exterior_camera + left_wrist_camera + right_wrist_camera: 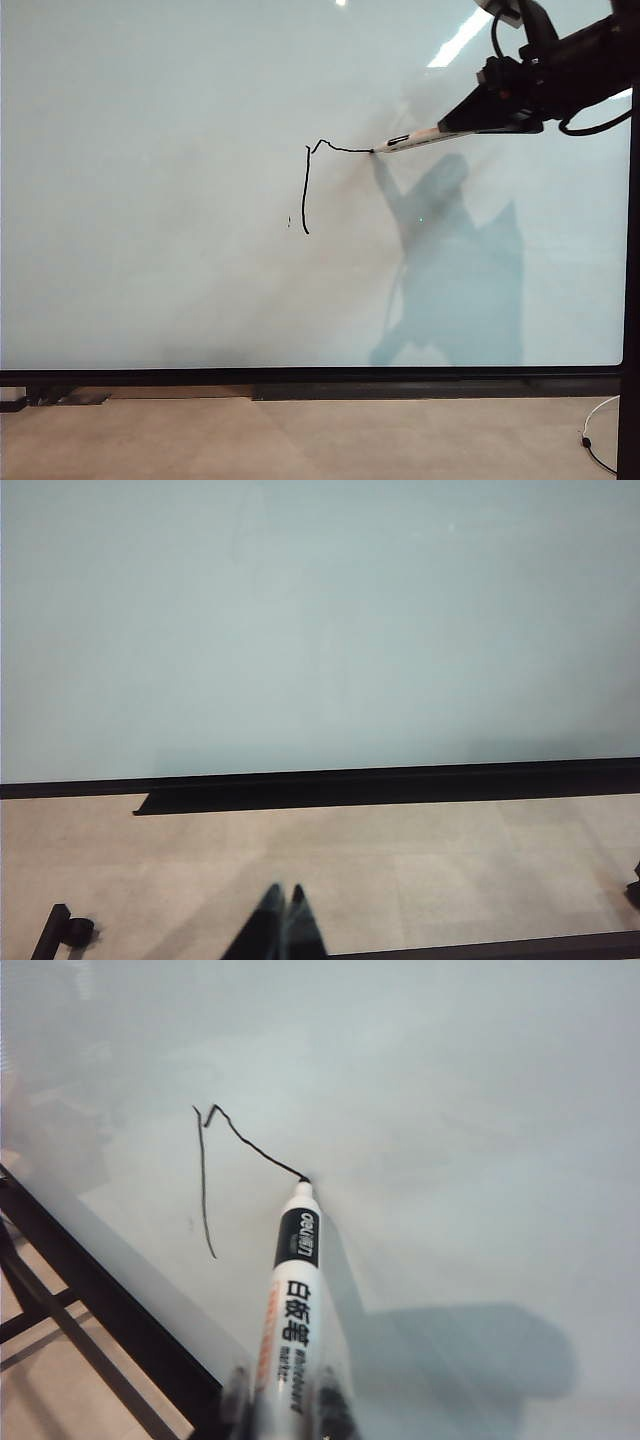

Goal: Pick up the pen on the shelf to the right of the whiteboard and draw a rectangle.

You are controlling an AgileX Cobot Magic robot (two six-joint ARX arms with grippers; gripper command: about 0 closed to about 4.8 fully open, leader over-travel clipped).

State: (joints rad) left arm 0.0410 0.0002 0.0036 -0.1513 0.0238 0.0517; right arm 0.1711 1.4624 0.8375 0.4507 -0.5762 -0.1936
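We are working with the right gripper [478, 112], which is clamped on the pen [415, 139] and reaching in from the upper right of the whiteboard [150, 200]. The pen's long axis is running leftward and slightly downward from the gripper, so its black tip is the leftmost part, touching the board at the right end of the drawn line. The rectangle [320, 180] is only partly there: a left side is standing roughly upright, and a wobbly top edge is running from its upper end rightward to the pen tip. We are judging that the right side and the bottom are not yet drawn, and that the open space for them is lying to the right of and below the tip, so the coming stroke is probably calling for more travel to the right, then a turn downward. In the right wrist view the pen [292, 1300] is pointing away from the gripper toward the line's end. The left gripper [284, 920] is sitting low in front of the board's bottom frame, fingers together and holding nothing, well apart from the drawing, so the right arm is plainly the nearer one.
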